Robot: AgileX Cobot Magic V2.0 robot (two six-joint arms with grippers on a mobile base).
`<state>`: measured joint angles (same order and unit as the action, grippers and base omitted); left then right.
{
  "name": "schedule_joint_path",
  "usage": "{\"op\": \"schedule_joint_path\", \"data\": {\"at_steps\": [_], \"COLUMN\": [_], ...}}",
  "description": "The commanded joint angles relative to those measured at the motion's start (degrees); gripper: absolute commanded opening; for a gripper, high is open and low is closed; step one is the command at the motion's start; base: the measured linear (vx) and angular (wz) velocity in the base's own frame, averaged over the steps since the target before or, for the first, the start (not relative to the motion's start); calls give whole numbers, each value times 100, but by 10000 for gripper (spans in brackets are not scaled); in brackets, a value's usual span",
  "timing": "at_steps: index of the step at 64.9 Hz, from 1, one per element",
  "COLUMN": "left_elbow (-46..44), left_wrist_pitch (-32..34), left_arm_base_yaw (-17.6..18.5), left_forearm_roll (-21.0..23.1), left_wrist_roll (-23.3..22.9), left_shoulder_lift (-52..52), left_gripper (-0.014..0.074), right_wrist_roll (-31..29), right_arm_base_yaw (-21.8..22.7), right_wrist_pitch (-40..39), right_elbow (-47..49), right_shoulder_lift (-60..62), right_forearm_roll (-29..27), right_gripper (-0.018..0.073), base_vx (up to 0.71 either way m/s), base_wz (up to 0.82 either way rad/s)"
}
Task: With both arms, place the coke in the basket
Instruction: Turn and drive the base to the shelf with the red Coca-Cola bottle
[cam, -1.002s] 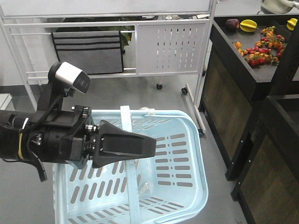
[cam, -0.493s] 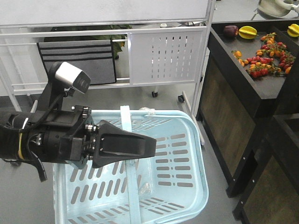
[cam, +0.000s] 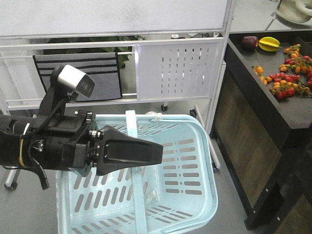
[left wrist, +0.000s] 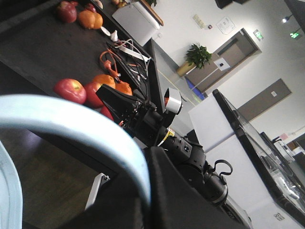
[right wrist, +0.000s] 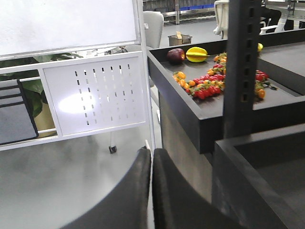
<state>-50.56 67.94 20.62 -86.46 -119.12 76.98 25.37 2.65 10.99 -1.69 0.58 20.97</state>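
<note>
Over the middle of the basket (cam: 170,118), in the front view, the left gripper (cam: 158,152) points toward the right of the picture, a black tapered wedge turned side-on. Only one flat face shows, so it is not possible to tell how far its jaws stand apart. The pale blue strap handle (cam: 130,122) passes behind the wedge, and in the left wrist view it arcs close across the lens above a black shape. It may be hooked or clamped there, but that cannot be confirmed. A silver-grey camera block (cam: 73,80) sits above the wrist.

In the right wrist view, the right gripper (right wrist: 152,155) has its two fingers pressed together with only a thin seam between them and nothing held.

The coke appears in none of the views. The basket holds only a small clear scrap (cam: 151,195), too faint to identify.

This looks like the opening step, with the basket presented and the bottle not yet found. The next move probably calls for locating the coke and parting the right fingers to take it.

Beyond the basket stands a white perforated panel (cam: 178,66) on a wheeled frame. A grey striped mat (cam: 97,73) hangs beside it. To the right, a black counter (cam: 273,112) carries cherry tomatoes (cam: 287,83) and a yellow starfruit (cam: 269,44).

The strap and the left wedge both cross the basket's opening, so a bottle would likely have to go in to one side of them.
</note>
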Motion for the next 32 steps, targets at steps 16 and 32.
{"op": "schedule_joint_path", "data": {"at_steps": [16,32], "left_elbow": [-124,-124], "left_wrist_pitch": [1113,1113], "left_arm_base_yaw": [17,17], "left_forearm_roll": [509,509], "left_wrist_roll": [11,11], "left_shoulder_lift": [-196,-196], "left_gripper": [-7,-7], "right_wrist_roll": [-20,-20], "right_arm_base_yaw": [7,7], "right_wrist_pitch": [-380,-380], "right_elbow": [-55,-55], "right_shoulder_lift": [107,107], "right_forearm_roll": [79,79], "right_gripper": [-4,-4], "base_vx": [26,24], "base_wz": [15,29]}}
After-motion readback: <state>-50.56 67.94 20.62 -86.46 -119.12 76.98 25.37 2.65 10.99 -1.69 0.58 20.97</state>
